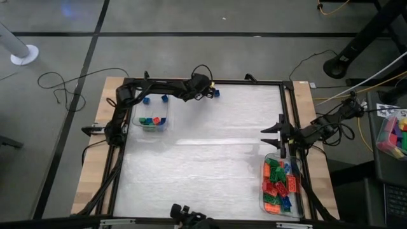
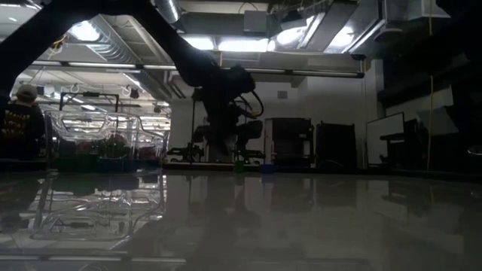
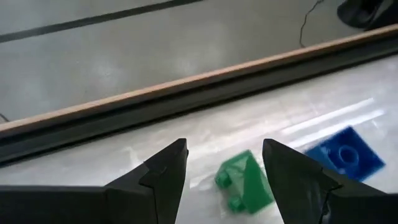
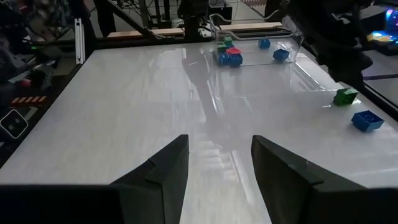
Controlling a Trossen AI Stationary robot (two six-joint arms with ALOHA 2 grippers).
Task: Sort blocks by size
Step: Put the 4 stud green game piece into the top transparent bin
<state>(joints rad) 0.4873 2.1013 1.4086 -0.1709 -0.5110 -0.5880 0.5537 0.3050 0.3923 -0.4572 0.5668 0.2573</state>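
A small green block [image 3: 242, 183] lies tipped on the white table near the far edge, with a small blue block [image 3: 345, 155] [image 1: 216, 93] beside it. My left gripper [image 3: 225, 149] [image 1: 208, 91] hangs open over the green block, one finger on either side, touching nothing. A clear tray [image 1: 135, 122] at far left holds small blocks, with two blue ones [image 1: 164, 98] at its far end. A second clear tray [image 1: 266, 202] at near right holds larger red, green and blue blocks. My right gripper [image 4: 219, 142] [image 1: 270, 135] waits open at the right edge.
A black frame rail [image 3: 186, 102] runs along the table's far edge just beyond the green block. The table's middle [image 1: 210, 152] is bare white surface. A bin of coloured blocks [image 1: 394, 135] stands off the table to the right. A person [image 2: 19, 120] stands in the room behind.
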